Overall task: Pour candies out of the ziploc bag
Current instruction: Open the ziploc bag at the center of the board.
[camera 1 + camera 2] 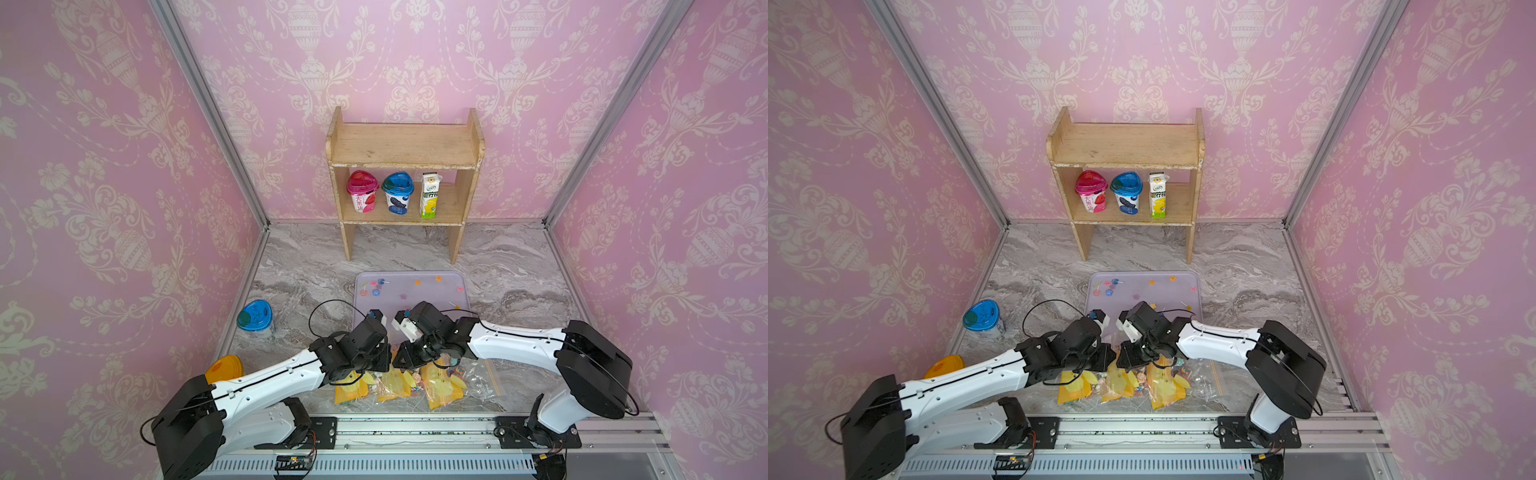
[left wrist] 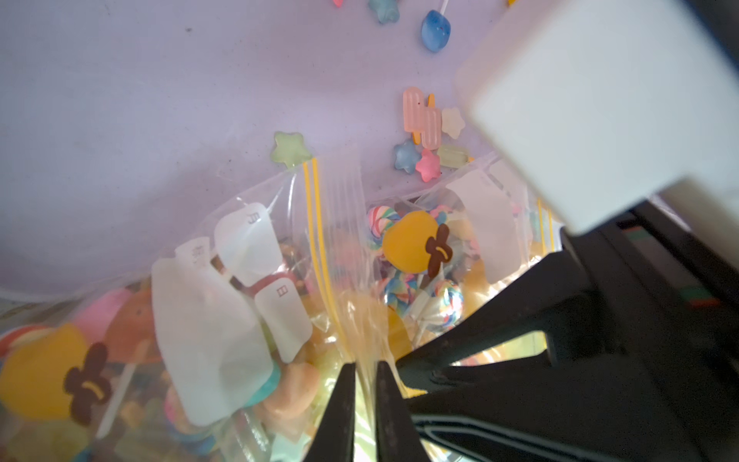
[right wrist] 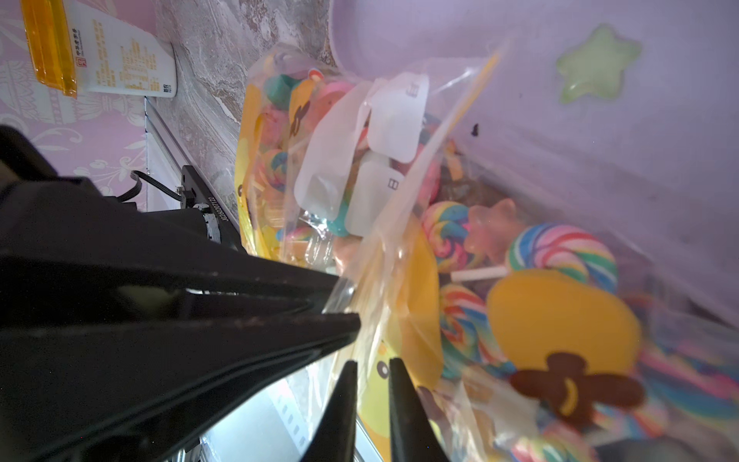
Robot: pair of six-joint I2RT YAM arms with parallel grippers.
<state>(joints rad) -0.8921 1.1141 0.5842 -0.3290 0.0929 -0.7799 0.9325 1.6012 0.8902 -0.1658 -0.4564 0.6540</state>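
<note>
Film from the clear bag [image 2: 332,248] is bunched between the almost-touching jaws of the left end effector [image 2: 366,366], so that one is clamped on the plastic. Tip to tip beside it sits the right end effector [image 3: 372,362]. Its jaws stand a narrow slit apart with printed film showing in the gap, but I cannot tell whether they pinch it or merely hang over it. Below both, the bag lies slumped on the tabletop [image 1: 519,270], and ahead of the tips its yellow zip strip [image 2: 314,208] reaches the lavender tray [image 1: 407,273]. Most candies [image 3: 560,248] are inside the bag, bulging right under the tips and to either side. A few lie loose on the tray just beyond the strip, with more farther out ahead. By my reading the pour is only begun. The film looks thin, soft and slick, likely to slide through a light pinch. The load is loose, so it should shift and sag wherever the bag is raised, and lollipop sticks may catch in folds. A sounder hold would be low on the closed end, behind the tips and away from the zip, one end effector per corner, lifting so the mouth droops over the tray.
</note>
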